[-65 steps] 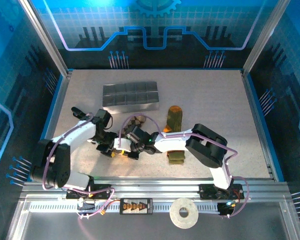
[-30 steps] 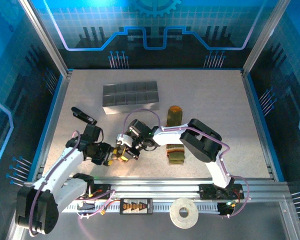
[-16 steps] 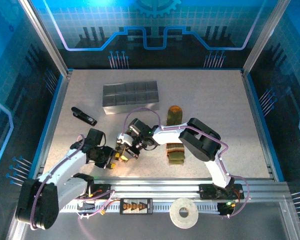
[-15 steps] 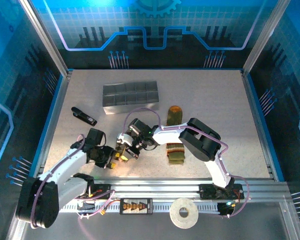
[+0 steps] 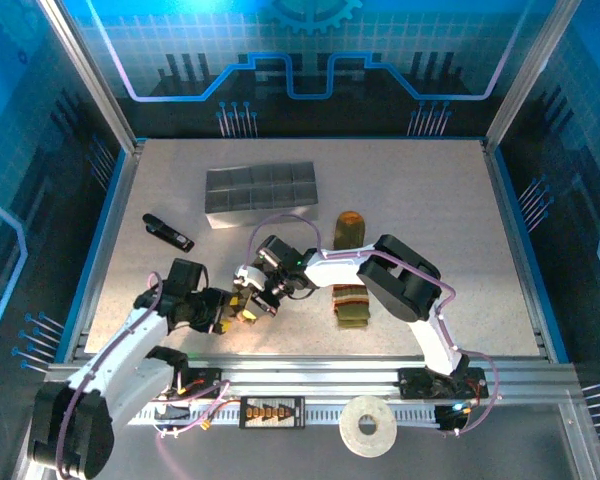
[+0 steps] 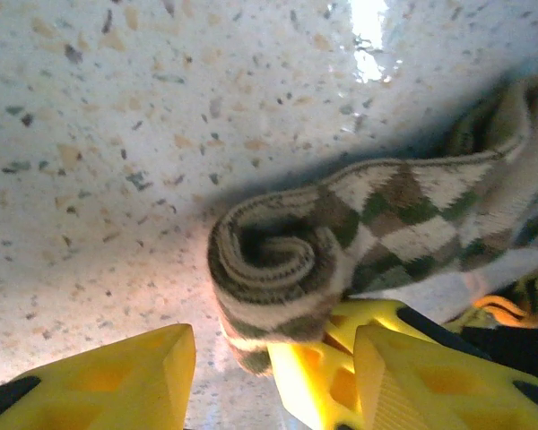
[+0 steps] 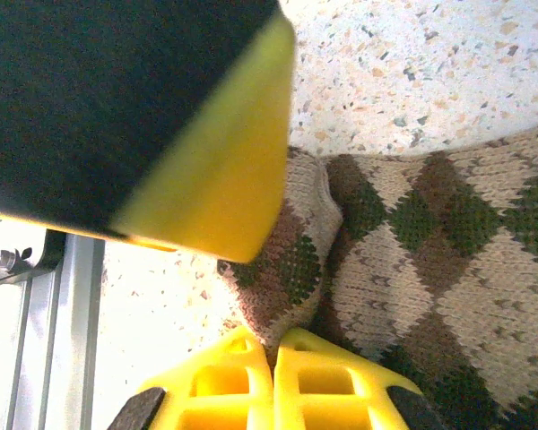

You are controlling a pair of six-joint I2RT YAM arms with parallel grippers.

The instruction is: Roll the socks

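In front of the tray (image 5: 260,212), our left fingers (image 6: 134,367) stood partly spread around the argyle sock (image 6: 278,260)'s rolled end, not clamping it. Our right fingers (image 7: 242,376) were closed, tips against its fabric. We judged the rolling half done, so next we needed to grip and turn the roll onward. The green sock (image 5: 353,308), front-right of the tray, lay unrolled.
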